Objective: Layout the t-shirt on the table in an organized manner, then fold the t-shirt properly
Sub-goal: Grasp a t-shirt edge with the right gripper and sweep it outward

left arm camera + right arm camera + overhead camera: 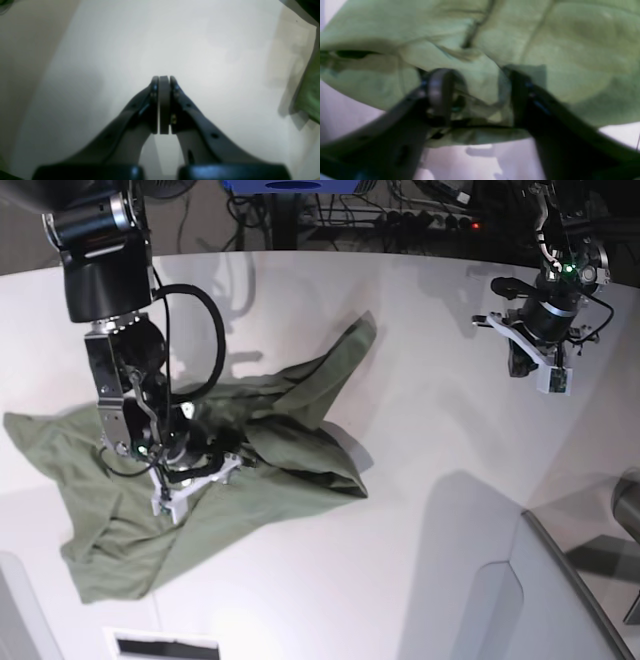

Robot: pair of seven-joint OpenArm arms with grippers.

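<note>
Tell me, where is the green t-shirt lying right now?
In the base view the t-shirt lies crumpled on the left half of the white table, under the right end effector.

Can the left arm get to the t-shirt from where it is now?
Probably yes. The left gripper, shut, hangs above bare table, and nothing lies between it and the t-shirt. The right gripper works the far part of the cloth.

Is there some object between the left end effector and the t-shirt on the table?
Nothing visible. The left end effector hangs shut above bare table, and only white surface lies between it and the t-shirt. The right end effector is already down on the cloth.
</note>
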